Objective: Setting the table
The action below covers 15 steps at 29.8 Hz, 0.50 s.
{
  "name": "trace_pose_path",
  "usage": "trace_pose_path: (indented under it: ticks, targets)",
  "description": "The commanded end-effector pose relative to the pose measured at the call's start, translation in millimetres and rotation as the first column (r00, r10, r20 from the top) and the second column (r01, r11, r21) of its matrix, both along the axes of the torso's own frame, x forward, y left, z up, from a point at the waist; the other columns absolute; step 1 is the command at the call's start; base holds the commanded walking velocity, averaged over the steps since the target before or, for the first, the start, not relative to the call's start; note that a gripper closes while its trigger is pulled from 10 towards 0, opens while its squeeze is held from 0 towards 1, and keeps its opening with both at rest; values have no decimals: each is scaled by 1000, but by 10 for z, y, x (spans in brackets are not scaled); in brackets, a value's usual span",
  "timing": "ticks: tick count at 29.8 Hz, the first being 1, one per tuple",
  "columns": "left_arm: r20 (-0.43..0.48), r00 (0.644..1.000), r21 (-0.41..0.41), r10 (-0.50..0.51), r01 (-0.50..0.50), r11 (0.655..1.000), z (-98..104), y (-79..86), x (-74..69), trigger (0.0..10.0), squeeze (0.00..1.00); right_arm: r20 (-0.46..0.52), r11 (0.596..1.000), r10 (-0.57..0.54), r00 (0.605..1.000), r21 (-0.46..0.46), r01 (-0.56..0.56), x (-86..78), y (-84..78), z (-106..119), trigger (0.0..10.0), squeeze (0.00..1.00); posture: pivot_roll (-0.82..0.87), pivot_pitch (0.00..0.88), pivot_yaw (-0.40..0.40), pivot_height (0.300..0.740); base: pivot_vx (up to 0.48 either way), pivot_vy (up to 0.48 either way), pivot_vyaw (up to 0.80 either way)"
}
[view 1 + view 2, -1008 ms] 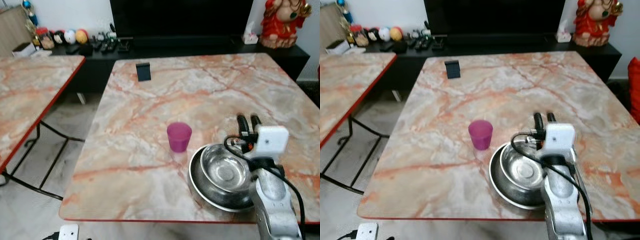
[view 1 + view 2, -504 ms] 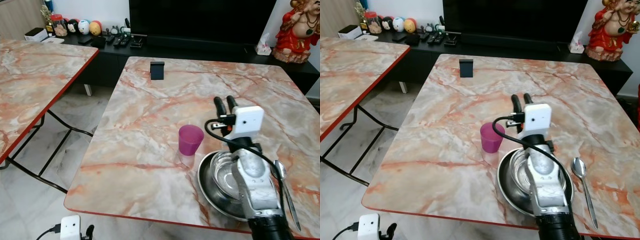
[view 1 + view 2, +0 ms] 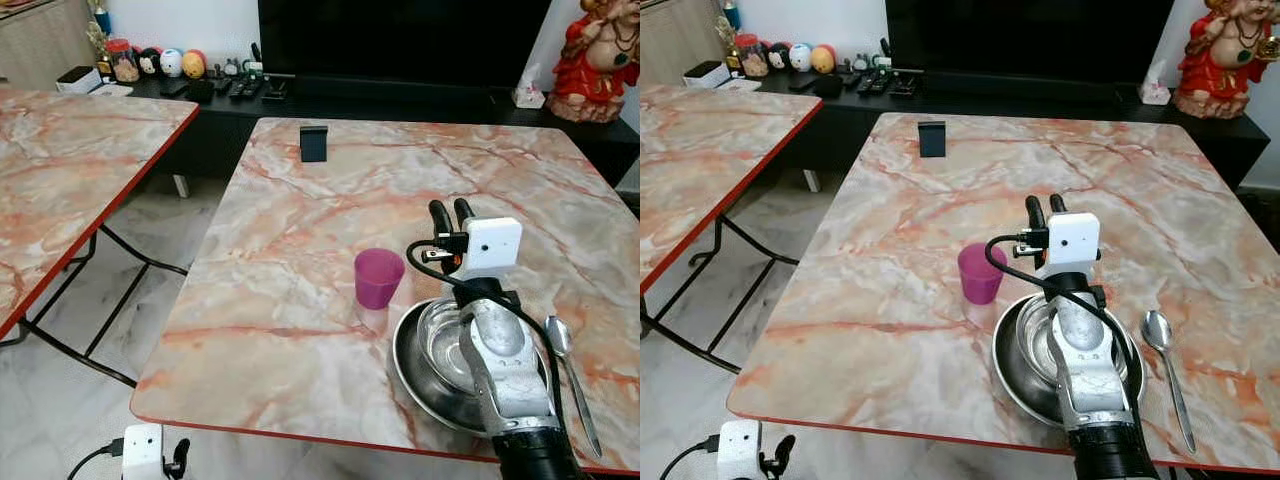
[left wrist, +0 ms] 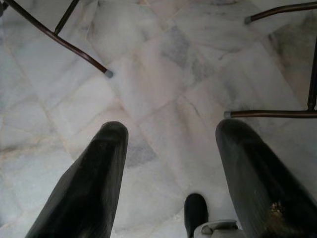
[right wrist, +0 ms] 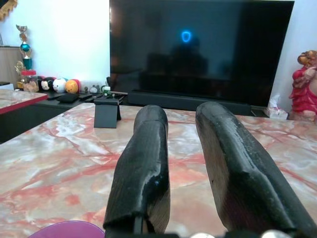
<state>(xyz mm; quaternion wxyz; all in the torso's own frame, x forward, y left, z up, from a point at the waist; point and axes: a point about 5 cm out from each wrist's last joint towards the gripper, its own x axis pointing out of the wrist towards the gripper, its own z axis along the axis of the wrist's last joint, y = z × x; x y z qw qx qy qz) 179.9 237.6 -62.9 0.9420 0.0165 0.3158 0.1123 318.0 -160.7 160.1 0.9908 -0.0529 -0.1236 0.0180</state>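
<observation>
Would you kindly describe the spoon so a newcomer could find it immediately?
Start at the marble table with the red rim. Near its front right corner sits a steel bowl in a larger one; the spoon lies just right of them, the only slim, long-handled piece.

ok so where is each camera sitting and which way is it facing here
Left and right eye views: on the head, looking forward and down at the marble table; both share the purple cup, steel bowls, spoon and right arm.
Left wrist view: looks down past the open left end effector at floor tiles.
Right wrist view: looks across the table toward the TV, past the right end effector, slightly parted.
</observation>
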Motion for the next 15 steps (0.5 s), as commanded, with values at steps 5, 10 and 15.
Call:
trace_pose_path:
  ticks: [5, 10, 15]
  targets:
    - [16, 1000, -4, 22, -22, 1000, 36, -7, 78, 10000, 0, 40, 1000, 12, 999, 16, -13, 11, 70, 115, 10000, 0, -54, 0, 21, 732, 0, 301, 0]
    - [17, 1000, -8, 23, -23, 1000, 43, -17, 100, 10000, 0, 44, 1000, 17, 999, 18, -18, 21, 101, 140, 10000, 0, -54, 0, 19, 732, 0, 300, 0]
    - [13, 1000, -13, 25, -25, 1000, 36, -33, 103, 10000, 0, 47, 1000, 15, 999, 21, -16, 33, 105, 159, 10000, 0, -60, 0, 22, 732, 0, 300, 0]
